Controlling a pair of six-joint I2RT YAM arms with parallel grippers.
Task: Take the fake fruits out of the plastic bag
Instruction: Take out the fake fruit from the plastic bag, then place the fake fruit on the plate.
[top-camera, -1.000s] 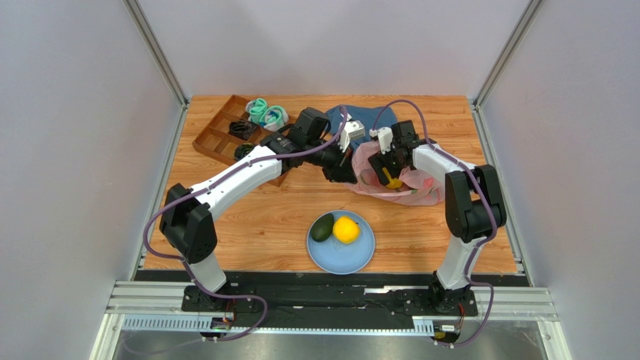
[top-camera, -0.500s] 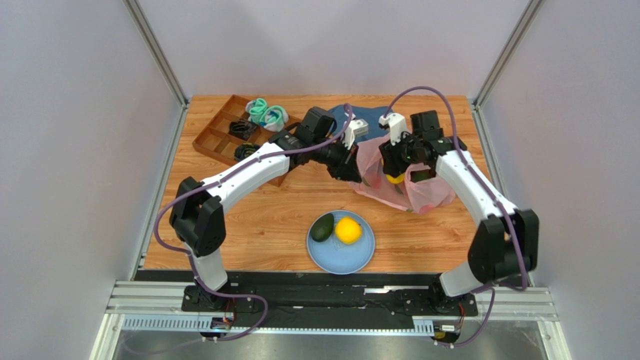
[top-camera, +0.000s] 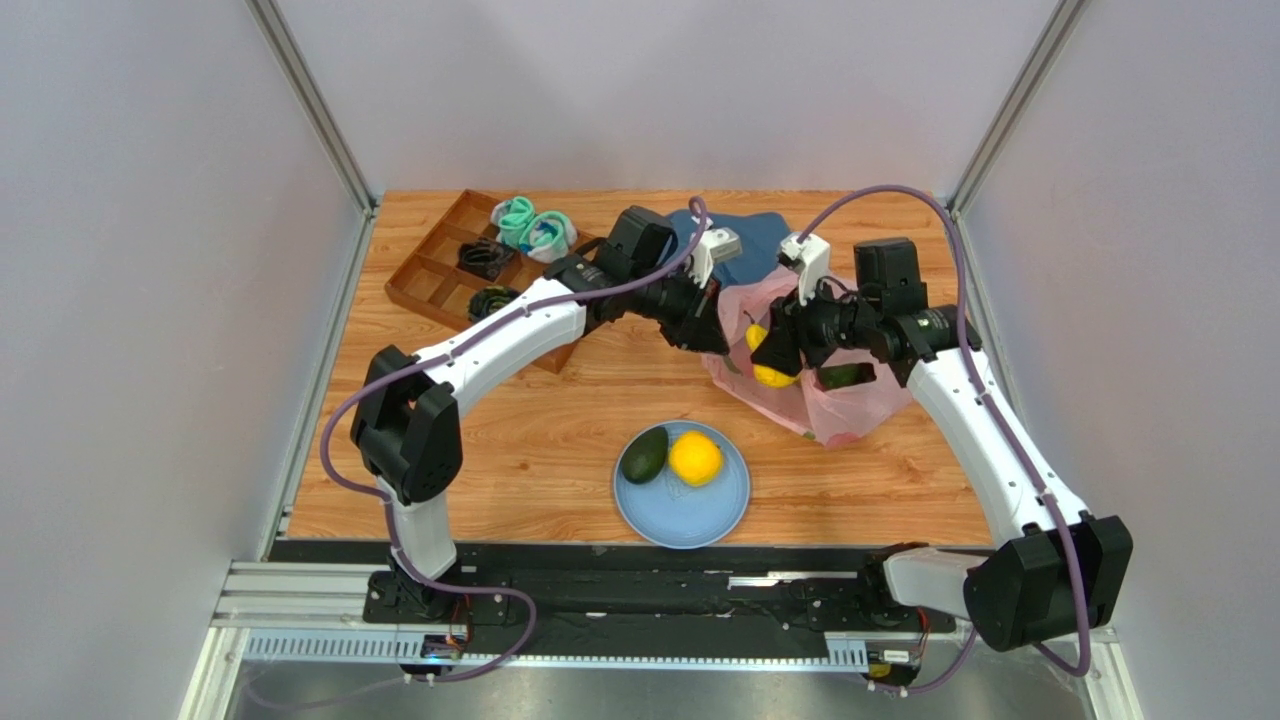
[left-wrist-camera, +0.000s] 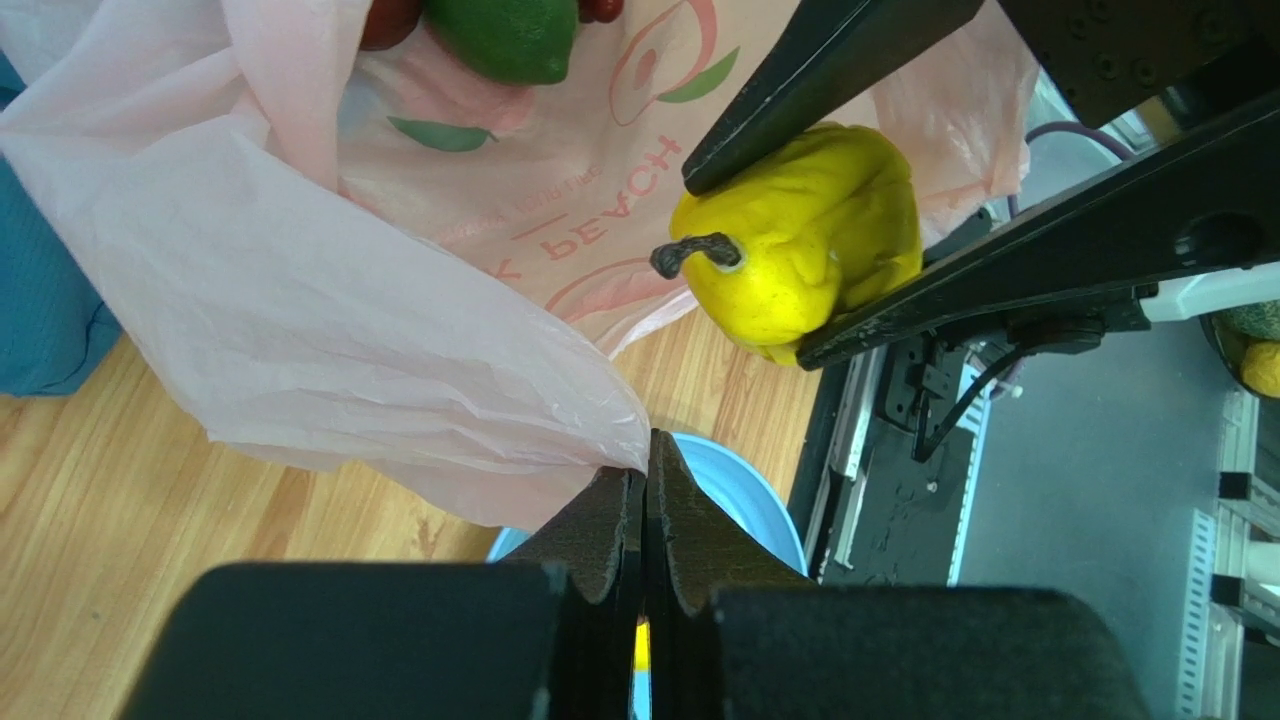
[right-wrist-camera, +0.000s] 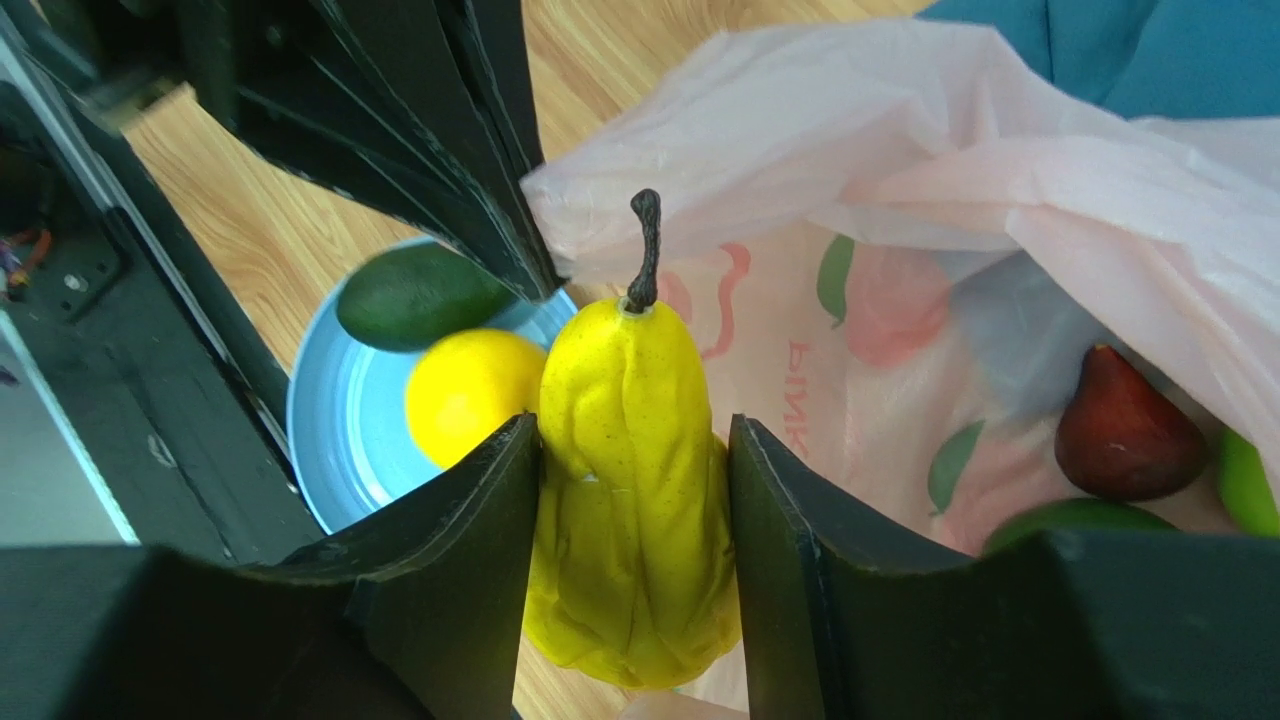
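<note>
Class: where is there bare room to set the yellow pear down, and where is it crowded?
Free: near side of the blue plate, below the avocado and citrus; bare table left of it. Crowded: around the pink bag.

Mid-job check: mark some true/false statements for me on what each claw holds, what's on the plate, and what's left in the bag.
1. The right claw grips the yellow pear. True.
2. The left claw is open and holds nothing. False: that claw is shut on the edge of the bag.
3. The plate holds an avocado and a round yellow fruit. True.
4. The bag is empty. False: a dark red fruit and a green fruit lie inside.
</note>
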